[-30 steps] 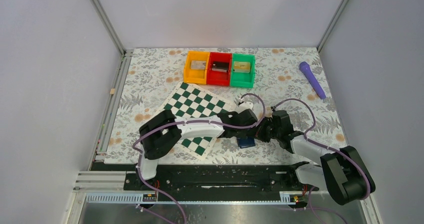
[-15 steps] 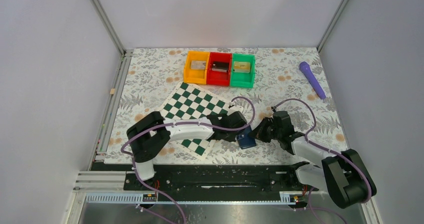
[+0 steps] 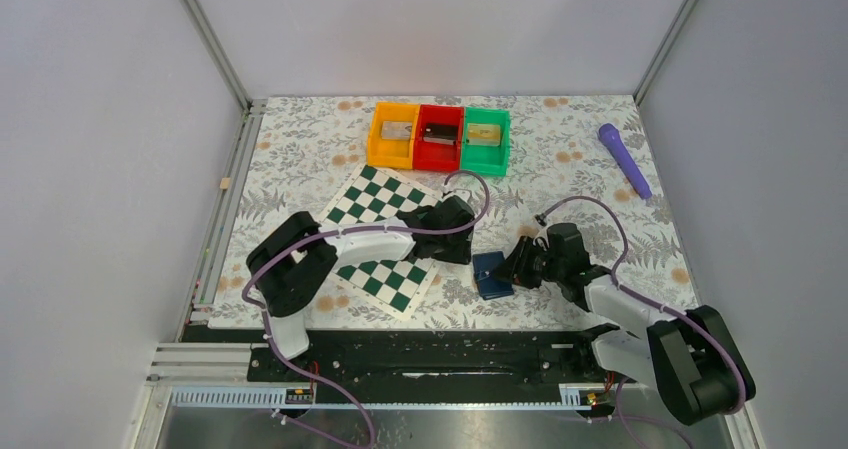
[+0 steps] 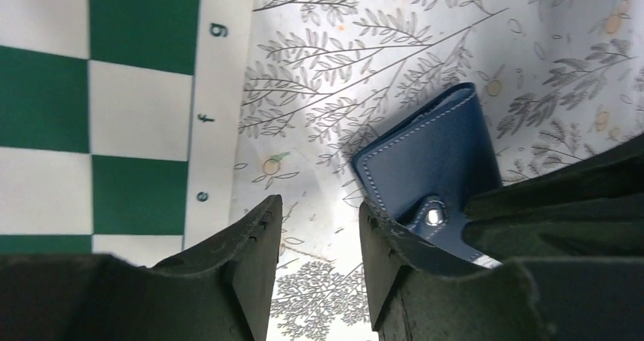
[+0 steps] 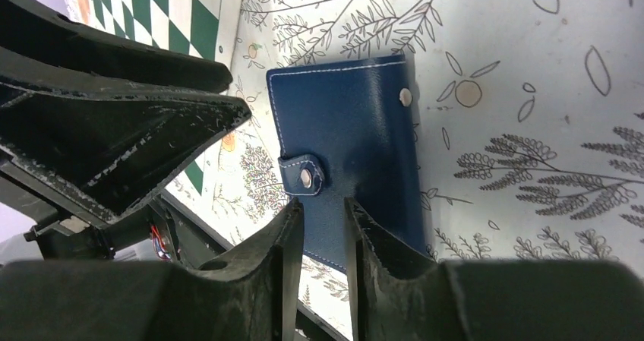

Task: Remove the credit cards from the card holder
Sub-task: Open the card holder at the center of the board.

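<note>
The blue card holder lies folded shut and flat on the floral cloth between my two grippers. Its snap tab rests on the cover. My left gripper is just left of it, open, with only cloth between its fingers; the holder sits beside the right finger. My right gripper hovers open over the holder's near edge, fingers apart and gripping nothing; in the top view it is just right of the holder. No credit cards show at the holder.
A green-and-white chessboard lies left of the holder, partly under my left arm. Orange, red and green bins stand at the back, each with a flat card-like piece inside. A purple pen-like stick lies at the back right.
Both grippers were shut on the holder and have opened and let it go. It now lies flat on the cloth. My left arm has drawn back to the left.
</note>
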`<state>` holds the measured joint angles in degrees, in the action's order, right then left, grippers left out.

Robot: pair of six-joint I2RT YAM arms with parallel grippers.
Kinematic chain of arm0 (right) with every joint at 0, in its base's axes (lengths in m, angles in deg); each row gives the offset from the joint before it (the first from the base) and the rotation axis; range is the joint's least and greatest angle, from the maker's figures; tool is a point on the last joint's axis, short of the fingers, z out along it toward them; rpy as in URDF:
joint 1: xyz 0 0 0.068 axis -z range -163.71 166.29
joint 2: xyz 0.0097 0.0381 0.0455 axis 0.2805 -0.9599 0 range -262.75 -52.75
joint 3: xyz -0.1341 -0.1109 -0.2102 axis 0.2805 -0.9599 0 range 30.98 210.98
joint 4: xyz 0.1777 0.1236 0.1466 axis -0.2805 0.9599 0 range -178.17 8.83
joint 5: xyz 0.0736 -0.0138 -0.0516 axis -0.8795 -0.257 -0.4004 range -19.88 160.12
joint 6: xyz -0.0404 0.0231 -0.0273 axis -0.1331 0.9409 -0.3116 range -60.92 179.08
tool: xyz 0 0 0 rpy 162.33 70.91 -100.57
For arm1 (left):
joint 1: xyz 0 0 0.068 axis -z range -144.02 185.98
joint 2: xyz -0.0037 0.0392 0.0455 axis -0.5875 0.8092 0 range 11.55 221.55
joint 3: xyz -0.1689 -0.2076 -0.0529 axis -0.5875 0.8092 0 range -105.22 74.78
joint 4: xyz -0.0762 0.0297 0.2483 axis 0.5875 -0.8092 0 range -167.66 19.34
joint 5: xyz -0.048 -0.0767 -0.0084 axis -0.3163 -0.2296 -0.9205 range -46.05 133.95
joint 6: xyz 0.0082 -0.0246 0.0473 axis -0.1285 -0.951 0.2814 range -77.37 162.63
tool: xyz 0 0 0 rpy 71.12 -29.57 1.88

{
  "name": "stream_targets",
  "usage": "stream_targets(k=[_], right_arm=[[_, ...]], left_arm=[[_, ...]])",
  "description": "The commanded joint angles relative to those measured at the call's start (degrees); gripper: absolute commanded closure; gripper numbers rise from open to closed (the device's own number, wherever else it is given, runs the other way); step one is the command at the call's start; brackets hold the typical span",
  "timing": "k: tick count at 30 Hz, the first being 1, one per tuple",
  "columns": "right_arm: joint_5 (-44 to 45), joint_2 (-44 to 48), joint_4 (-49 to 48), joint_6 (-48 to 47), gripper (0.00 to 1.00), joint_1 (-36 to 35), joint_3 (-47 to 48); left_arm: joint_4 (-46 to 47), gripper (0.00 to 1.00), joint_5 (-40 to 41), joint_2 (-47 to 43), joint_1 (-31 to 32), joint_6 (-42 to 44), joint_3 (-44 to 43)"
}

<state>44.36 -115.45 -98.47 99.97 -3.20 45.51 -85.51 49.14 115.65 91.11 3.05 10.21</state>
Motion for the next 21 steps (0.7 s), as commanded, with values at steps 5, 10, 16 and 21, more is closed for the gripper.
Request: stream_targets(k=[5,10,16,21], right_arm=[[-1.73,-3.83,-4.30,-0.93,0.66,-0.03,1.73],[-1.43,-6.16,-5.30,-0.90,0.65,-0.07,1.65],[-1.28,-8.91,-7.91,0.31,0.65,-1.43,1.47],[-1.22,-11.46,-11.30,2.43,0.66,-2.02,1.12]], left_arm=[[6.52,0.58,-8.90,3.43,-0.28,-1.39,-1.15],[8.90,0.62,-10.87,5.12,-0.21,-3.36,0.33],[11.77,0.73,-13.59,6.45,-0.24,-5.01,1.42],[14.54,0.96,-15.66,6.09,-0.20,-7.68,3.66]])
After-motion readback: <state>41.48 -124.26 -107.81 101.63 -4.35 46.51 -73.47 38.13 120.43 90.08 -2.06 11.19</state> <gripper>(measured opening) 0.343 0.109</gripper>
